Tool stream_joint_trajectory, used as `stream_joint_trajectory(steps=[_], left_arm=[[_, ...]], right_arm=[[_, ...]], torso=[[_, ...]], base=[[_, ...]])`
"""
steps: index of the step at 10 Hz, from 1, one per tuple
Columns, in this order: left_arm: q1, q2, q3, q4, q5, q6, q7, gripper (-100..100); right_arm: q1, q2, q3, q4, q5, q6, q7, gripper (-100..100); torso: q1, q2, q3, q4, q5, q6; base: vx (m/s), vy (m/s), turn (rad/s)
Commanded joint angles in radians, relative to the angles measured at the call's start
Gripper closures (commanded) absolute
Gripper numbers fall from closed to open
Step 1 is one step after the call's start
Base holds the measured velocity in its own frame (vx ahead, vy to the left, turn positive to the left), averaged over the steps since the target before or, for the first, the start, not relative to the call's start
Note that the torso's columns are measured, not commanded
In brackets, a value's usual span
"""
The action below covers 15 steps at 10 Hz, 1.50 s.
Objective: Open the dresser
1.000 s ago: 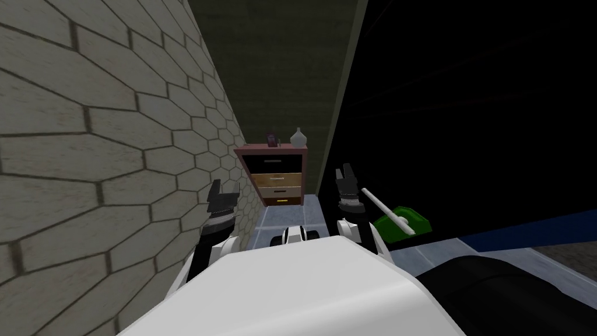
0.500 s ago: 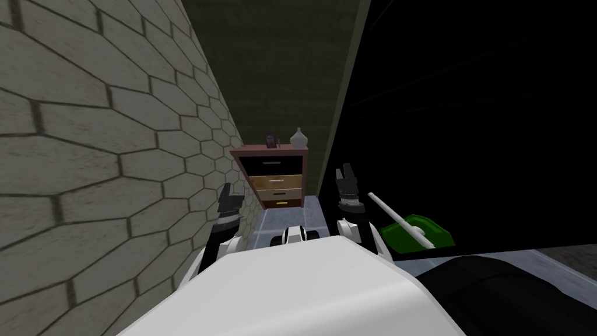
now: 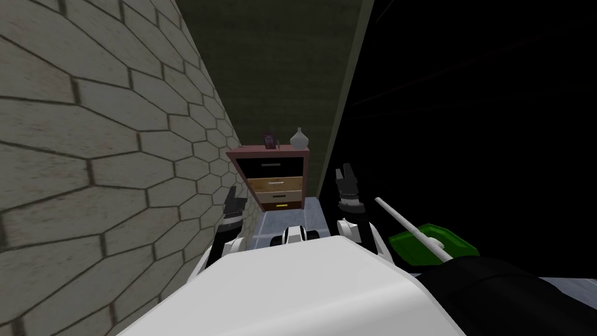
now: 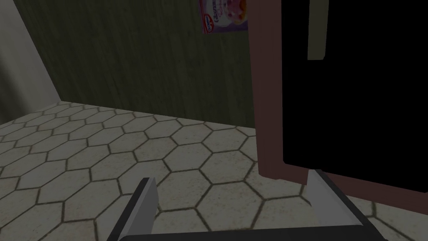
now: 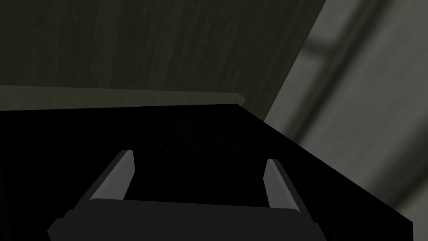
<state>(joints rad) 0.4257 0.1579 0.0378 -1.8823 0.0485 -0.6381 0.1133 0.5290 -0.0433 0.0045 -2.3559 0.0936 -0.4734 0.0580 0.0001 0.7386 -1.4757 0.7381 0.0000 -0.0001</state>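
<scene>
**Dresser well ahead, tight corridor: hazards on the approach**

Left end effector (image 3: 235,205): fingers spread, nothing between them. It is raised just beside the hexagon-tiled wall (image 3: 105,146). Any drift of the base or elbow towards that side would probably scrape the fingers along the tiles.

Right end effector (image 3: 346,178): likewise released and empty, held up at the robot's right, next to the edge of the black area (image 3: 478,116).

On the floor at the right, near the base, lies a green pan (image 3: 434,242) with a long white handle (image 3: 408,224) slanting towards the robot. A wide swing to that side could clip the handle and drag the pan along.

The dresser (image 3: 274,181) stands at the far end of the passage against the tiled wall, well apart from both end effectors, with all its drawers shut. Nothing is in reach yet.

From the left wrist, one finger lines up with the reddish-brown frame (image 4: 267,104). A straight push forward risks hitting that frame rather than a handle.

The drawer handles (image 3: 274,177) are thin bars, too small to judge for grip. A shallow pinch may slip off.

On the dresser top stand a pale vase (image 3: 298,138) and a small box (image 3: 269,140). A hard bump or jerked pull could topple them.
</scene>
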Motion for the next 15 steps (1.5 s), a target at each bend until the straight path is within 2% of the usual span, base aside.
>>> stream_joint_trajectory(steps=[1, 4, 5, 6, 7, 15], left_arm=[[-0.022, 0.004, -0.007, 0.077, -0.005, -0.025, -0.010, -100], [-0.032, 0.006, -0.010, 0.133, -0.007, -0.037, -0.015, -100], [-0.043, 0.008, -0.013, 0.170, -0.009, -0.049, -0.020, -100], [-0.043, 0.008, -0.013, 0.177, -0.009, -0.049, -0.020, -100], [-0.054, 0.009, -0.016, 0.222, -0.011, -0.062, -0.024, -100], [-0.109, 0.008, -0.033, 0.448, -0.023, -0.123, -0.049, -100]], right_arm=[[0.000, 0.000, 0.000, 0.000, 0.000, 0.000, 0.000, 0], [0.000, 0.000, 0.000, 0.000, 0.000, 0.000, 0.000, 0], [0.000, 0.000, 0.000, 0.000, 0.000, 0.000, 0.000, 0], [0.000, 0.000, 0.000, 0.000, 0.000, 0.000, 0.000, 0], [0.000, 0.000, 0.000, 0.000, 0.000, 0.000, 0.000, 0], [0.000, 0.000, 0.000, 0.000, 0.000, 0.000, 0.000, 0]], torso=[[0.000, 0.000, 0.000, 0.000, 0.000, 0.000], [0.001, -0.001, 0.000, 0.000, 0.000, 0.000], [0.000, 0.000, 0.000, 0.000, 0.000, 0.000], [-0.001, 0.000, 0.000, 0.000, 0.000, 0.000], [-0.001, 0.000, 0.000, 0.000, 0.000, 0.000], [0.000, -0.002, -0.001, 0.000, 0.000, 0.000]], base=[[0.082, 0.018, -0.048], [0.066, 0.031, -0.017], [0.066, 0.013, -0.032], [0.055, 0.008, -0.015], [0.059, 0.011, -0.025], [0.084, 0.028, -0.030]])
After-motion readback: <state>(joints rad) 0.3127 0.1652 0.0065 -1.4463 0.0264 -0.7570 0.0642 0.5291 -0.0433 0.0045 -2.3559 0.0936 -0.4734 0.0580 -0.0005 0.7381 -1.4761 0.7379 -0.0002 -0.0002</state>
